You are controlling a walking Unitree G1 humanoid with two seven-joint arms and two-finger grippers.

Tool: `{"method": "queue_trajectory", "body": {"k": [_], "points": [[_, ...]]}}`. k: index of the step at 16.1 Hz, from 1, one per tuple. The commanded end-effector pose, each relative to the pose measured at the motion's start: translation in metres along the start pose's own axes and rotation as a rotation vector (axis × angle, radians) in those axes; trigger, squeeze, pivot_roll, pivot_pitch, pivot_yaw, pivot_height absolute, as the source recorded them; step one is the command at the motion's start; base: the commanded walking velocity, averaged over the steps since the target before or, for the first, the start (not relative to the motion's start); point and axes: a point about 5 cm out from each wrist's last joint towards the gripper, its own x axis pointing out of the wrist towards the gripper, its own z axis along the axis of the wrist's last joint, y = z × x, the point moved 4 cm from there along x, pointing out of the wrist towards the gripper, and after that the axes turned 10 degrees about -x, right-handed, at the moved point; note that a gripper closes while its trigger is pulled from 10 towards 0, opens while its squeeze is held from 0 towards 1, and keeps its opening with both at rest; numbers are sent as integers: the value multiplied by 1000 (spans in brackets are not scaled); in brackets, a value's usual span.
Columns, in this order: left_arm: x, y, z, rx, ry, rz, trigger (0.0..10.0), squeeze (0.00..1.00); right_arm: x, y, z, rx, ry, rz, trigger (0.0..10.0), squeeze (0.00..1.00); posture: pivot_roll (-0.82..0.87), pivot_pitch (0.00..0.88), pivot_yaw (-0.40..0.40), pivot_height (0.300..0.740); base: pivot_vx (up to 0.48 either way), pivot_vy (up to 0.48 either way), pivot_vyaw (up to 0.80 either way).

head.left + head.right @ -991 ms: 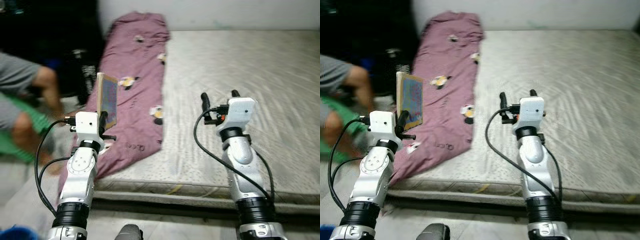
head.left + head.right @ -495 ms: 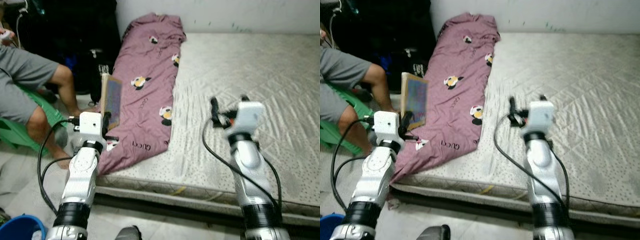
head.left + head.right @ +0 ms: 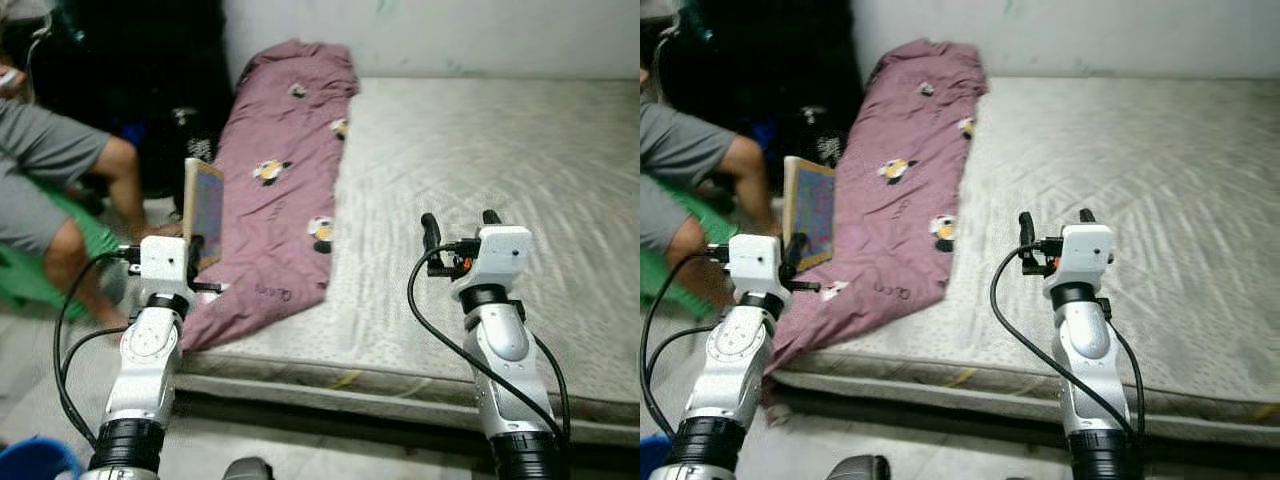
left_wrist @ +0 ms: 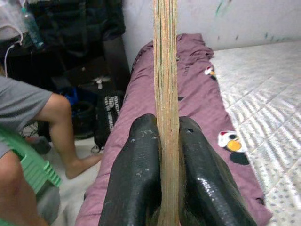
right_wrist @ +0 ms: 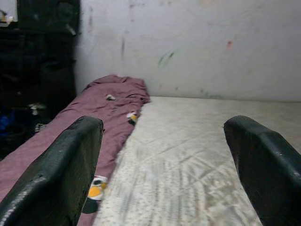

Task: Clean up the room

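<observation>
Nearest, just off the mattress's (image 3: 520,150) front edge: left gripper (image 4: 162,155) clamped on a thin book (image 3: 203,212), held upright, black fingers (image 4: 136,174) pressed against both covers, page edges facing the wrist camera. Over the mattress's front part: right gripper (image 3: 457,218) spread wide, holding nothing, fingers (image 5: 56,174) well apart, hovering above the bare quilted surface. Along the mattress's left side: purple blanket (image 3: 285,170) with small cartoon prints, running from the front corner, where a fold hangs over the edge, back to the wall (image 3: 430,35). Left of the mattress, on the floor: a seated person's bare legs (image 3: 95,200) in grey shorts, on a green chair (image 3: 40,265); beyond them dark bags (image 4: 99,113) against the wall. Blue bucket (image 3: 35,462) at the left arm's base.

Against half a second ago: whole scene shifted, so camera moved; sharper than a second back. Book the same in the left gripper, a little lower and farther left in the head view, still beside the blanket's front fold. Right gripper as open as before, still over the mattress. Blanket and person where they were.
</observation>
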Motion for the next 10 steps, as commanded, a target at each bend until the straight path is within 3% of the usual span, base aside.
{"method": "queue_trajectory", "body": {"k": [1, 10], "points": [[3, -4, 15, 4, -62, -21, 10000, 0, 1, -1, 6, -2, -15, 2, 10000, 0, -84, 0, 62, 740, 0, -364, 0], [4, -3, 16, -1, -61, -20, 10000, 0, 2, 4, 8, -4, -11, 27, 10000, 0, -80, 0, 52, 740, 0, -440, 0]]}}
